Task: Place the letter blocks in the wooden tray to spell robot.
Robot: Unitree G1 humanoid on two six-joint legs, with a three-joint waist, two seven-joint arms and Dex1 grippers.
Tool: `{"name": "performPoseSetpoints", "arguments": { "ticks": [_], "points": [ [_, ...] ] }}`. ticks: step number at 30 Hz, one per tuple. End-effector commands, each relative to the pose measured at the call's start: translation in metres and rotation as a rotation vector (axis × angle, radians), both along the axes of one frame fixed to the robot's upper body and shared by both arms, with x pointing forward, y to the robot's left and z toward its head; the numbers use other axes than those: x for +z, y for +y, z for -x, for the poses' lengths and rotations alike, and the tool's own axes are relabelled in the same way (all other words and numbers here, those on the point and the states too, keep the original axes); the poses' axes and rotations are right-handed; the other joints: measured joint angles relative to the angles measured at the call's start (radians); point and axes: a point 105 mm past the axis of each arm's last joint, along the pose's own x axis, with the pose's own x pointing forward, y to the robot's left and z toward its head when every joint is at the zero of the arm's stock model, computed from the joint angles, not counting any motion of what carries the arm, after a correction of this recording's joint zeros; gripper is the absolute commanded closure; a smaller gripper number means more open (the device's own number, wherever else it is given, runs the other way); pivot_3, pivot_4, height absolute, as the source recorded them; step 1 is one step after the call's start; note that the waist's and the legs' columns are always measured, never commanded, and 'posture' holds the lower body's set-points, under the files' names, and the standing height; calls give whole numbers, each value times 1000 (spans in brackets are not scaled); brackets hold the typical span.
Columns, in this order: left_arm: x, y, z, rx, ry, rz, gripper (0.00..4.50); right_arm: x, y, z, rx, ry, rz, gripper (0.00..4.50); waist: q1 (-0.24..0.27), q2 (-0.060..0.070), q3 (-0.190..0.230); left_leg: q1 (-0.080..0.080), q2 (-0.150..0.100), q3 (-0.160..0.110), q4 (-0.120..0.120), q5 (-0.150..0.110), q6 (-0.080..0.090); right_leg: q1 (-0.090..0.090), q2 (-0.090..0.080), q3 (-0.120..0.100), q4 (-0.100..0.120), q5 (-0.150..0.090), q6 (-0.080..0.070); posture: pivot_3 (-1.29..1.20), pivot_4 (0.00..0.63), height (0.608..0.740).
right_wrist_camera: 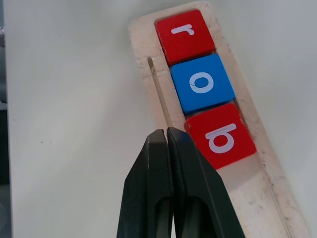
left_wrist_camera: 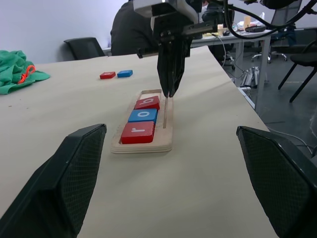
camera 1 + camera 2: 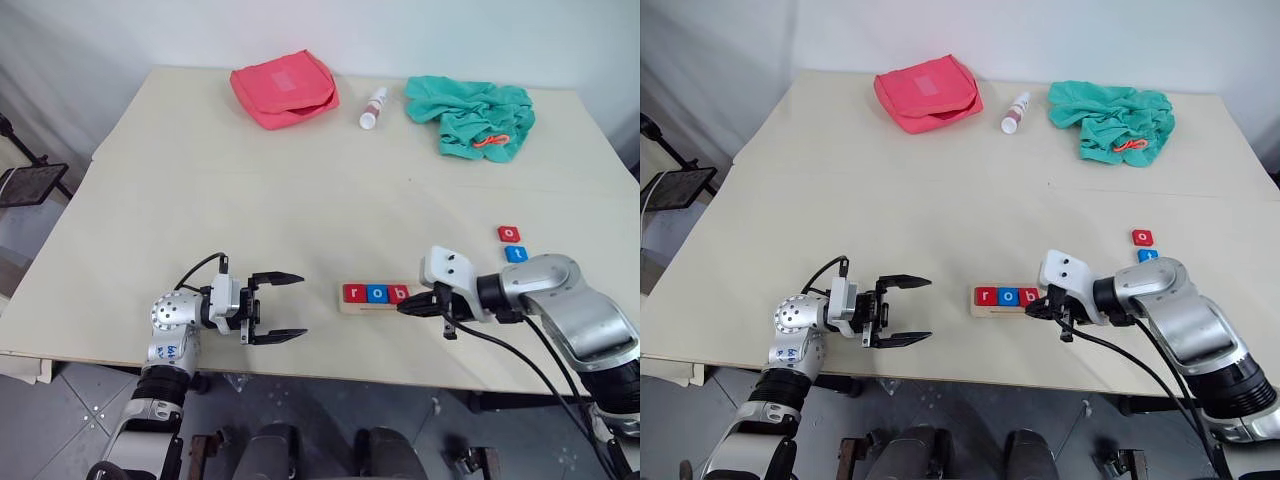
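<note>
The wooden tray lies near the table's front edge with three letter blocks in its groove: red r, blue o and red b. My right gripper is shut with nothing in it. Its tips hang over the tray's near rim, just beside the b block. Two loose blocks lie to the right on the table, a red o and a blue t. My left gripper stands open and empty to the left of the tray, pointing toward it.
At the back of the table are a red pouch, a small white bottle and a crumpled teal cloth. The table's front edge runs just below both grippers. A seated person is behind the table in the left wrist view.
</note>
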Motion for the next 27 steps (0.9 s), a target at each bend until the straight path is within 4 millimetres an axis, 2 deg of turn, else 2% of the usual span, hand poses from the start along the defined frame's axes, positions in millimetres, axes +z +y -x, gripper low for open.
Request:
{"name": "performPoseSetpoints", "arguments": {
  "ticks": [1,6,12,18,20,24,27],
  "points": [
    [2,1,2,-1,-19,-1,0,7,5,-8,11,-48,-17,4439,0,0,0,0,0,0,0,0,0,0,0,0,0,0,0,0,150,740],
    [2,0,3,2,-18,2,0,7,5,-14,-4,-71,-23,4439,0,0,0,0,0,0,0,0,0,0,0,-1,0,0,0,0,150,740],
    [1,-2,2,-1,-14,3,0,6,3,-3,6,-66,-19,4439,3,0,0,0,0,-1,0,0,0,0,0,-1,0,0,0,0,150,740],
    [1,-4,1,-8,-14,6,0,19,-3,6,-38,-66,-71,4439,3,0,0,0,-1,-2,0,0,0,1,0,-1,0,0,0,0,150,740],
    [0,-4,2,-11,-11,2,0,30,-17,8,-102,-105,-132,4439,4,0,0,0,-1,-2,0,0,0,1,0,-1,0,0,0,0,150,740],
    [-2,-3,3,-14,-3,0,0,34,-53,11,-282,-170,-196,3564,20,0,0,0,-2,-5,0,0,0,3,-1,-1,-1,0,0,0,150,740],
    [-2,-2,3,-11,1,1,0,37,-76,10,-424,-209,-242,2481,24,0,0,0,-2,-4,0,0,0,3,-1,-1,-1,0,0,0,150,740]
  ]
}}
